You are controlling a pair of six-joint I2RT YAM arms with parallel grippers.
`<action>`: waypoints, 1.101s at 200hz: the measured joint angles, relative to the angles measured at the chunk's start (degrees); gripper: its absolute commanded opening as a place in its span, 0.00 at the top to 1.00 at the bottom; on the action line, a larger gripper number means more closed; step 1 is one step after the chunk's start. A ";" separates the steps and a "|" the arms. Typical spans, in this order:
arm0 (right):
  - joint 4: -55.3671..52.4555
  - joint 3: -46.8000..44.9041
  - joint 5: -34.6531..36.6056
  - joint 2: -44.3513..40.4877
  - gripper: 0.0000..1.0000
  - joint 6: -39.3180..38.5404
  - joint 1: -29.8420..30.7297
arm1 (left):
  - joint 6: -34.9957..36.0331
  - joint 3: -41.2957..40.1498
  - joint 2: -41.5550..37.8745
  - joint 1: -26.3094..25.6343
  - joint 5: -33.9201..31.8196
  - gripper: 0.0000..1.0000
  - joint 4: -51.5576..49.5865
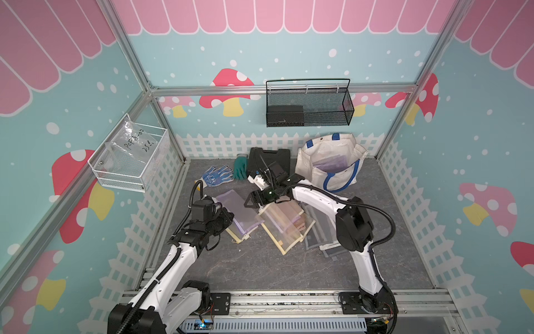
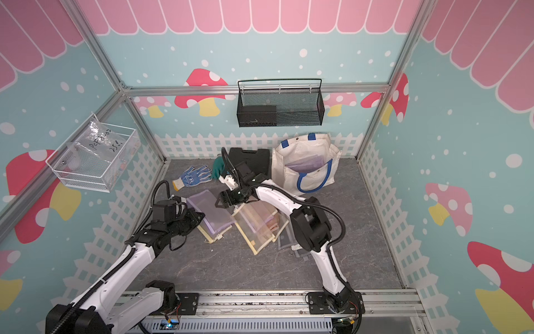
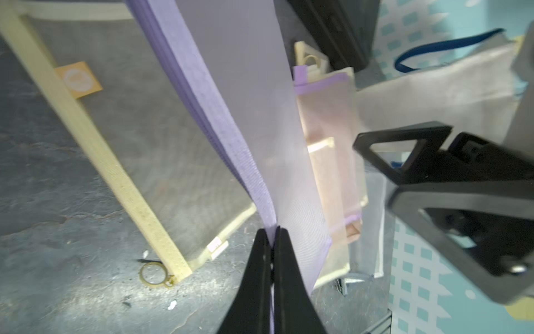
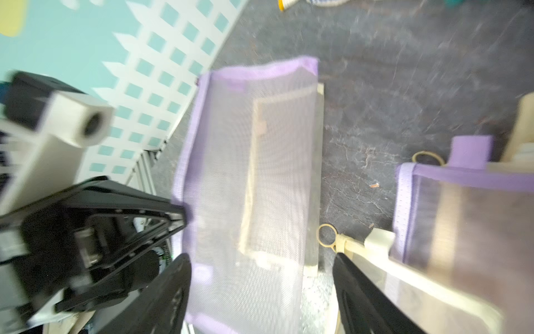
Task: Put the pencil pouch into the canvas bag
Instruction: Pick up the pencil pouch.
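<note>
Top view: the left end effector (image 1: 226, 216) is clenched on the edge of a purple mesh pouch (image 1: 237, 206), which is held up at about 9 o'clock above the grey counter (image 1: 260, 266), not in the bag. The left wrist view shows the black fingers (image 3: 284, 260) pinched tight on the pouch's purple zip edge, with the pouch (image 3: 245, 86) held over a yellow-trimmed pouch (image 3: 130, 144). The right end effector (image 1: 250, 202) hangs over the pouch's 3 o'clock end with its jaws spread wide and nothing gripped. In the right wrist view the two fingers stand on either side of the pouch (image 4: 251, 159), and whether they touch it cannot be told. A pile of more mesh pouches (image 1: 284, 228) sits at the counter's centre, just beside the held one. The canvas bag (image 1: 318, 180) stands open at 1 o'clock by the back fence, with purple pouches visible inside. A black case (image 1: 273, 157) lies at 12 o'clock, and a green glove (image 1: 241, 170) and a blue glove (image 1: 216, 175) lie at 11 o'clock.
</note>
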 measured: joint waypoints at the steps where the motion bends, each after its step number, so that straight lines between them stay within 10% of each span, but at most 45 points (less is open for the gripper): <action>1: 0.02 -0.20 -0.11 -0.48 0.19 0.13 -0.15 | 0.09 0.07 -0.11 -0.02 0.17 1.00 0.00; 79: 11.15 -20.00 -9.27 -17.05 0.21 10.78 -2.36 | 5.75 6.45 -3.43 -6.86 16.59 1.00 3.87; 220: 23.21 -36.65 -9.07 -31.04 0.09 22.93 -7.41 | 7.91 11.78 -0.76 -11.19 17.18 1.00 4.52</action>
